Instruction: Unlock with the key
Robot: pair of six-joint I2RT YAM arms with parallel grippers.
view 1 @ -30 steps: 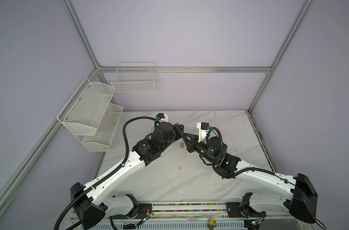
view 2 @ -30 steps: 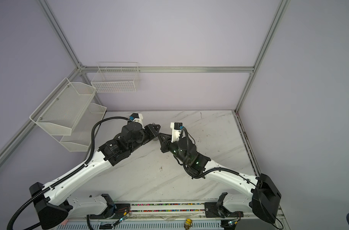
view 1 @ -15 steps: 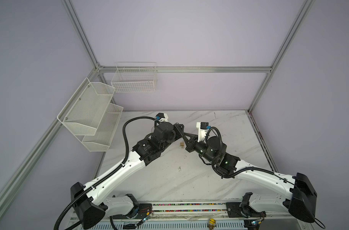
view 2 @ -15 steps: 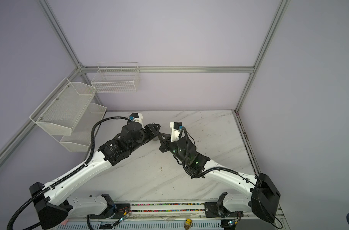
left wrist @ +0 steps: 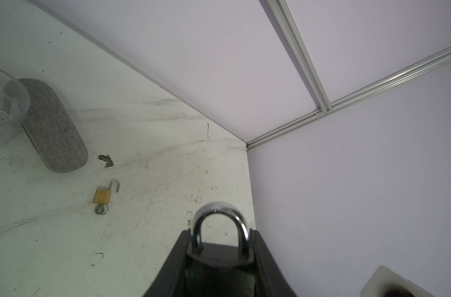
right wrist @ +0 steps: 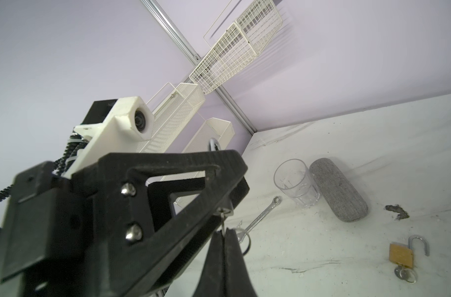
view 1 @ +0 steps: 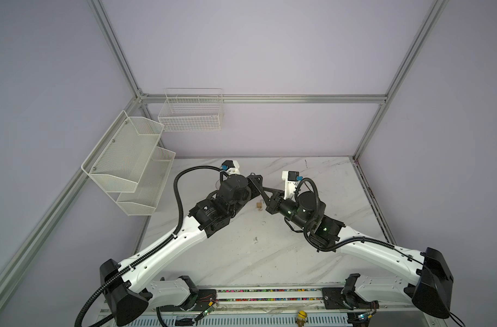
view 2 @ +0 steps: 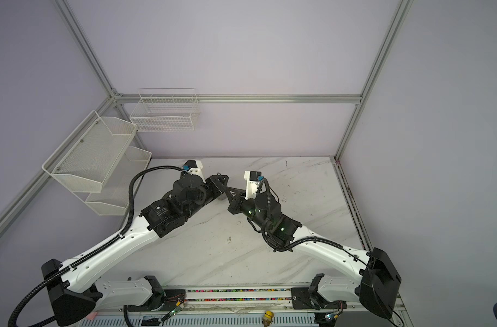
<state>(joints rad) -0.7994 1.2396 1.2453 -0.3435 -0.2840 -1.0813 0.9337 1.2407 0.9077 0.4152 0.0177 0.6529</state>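
Holding black padlock (left wrist: 219, 259) mid-air above table (view 1: 270, 254), left gripper (left wrist: 220, 235) clamped on body sides, shackle (left wrist: 219, 210) closed. Right gripper (right wrist: 223, 232) pinched together on key (right wrist: 222, 222) at padlock underside. Padlock likely heavy, rigid, smooth metal; key thin, slippery: grip flat head, twist gently, brace body firmly against torque.

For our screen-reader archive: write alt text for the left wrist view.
A black padlock with a steel shackle sits clamped in the left gripper, close to the camera. Beyond it on the marble table lies a small brass padlock, shackle open, key in its base, with a grey fabric glasses case and a clear glass farther off.
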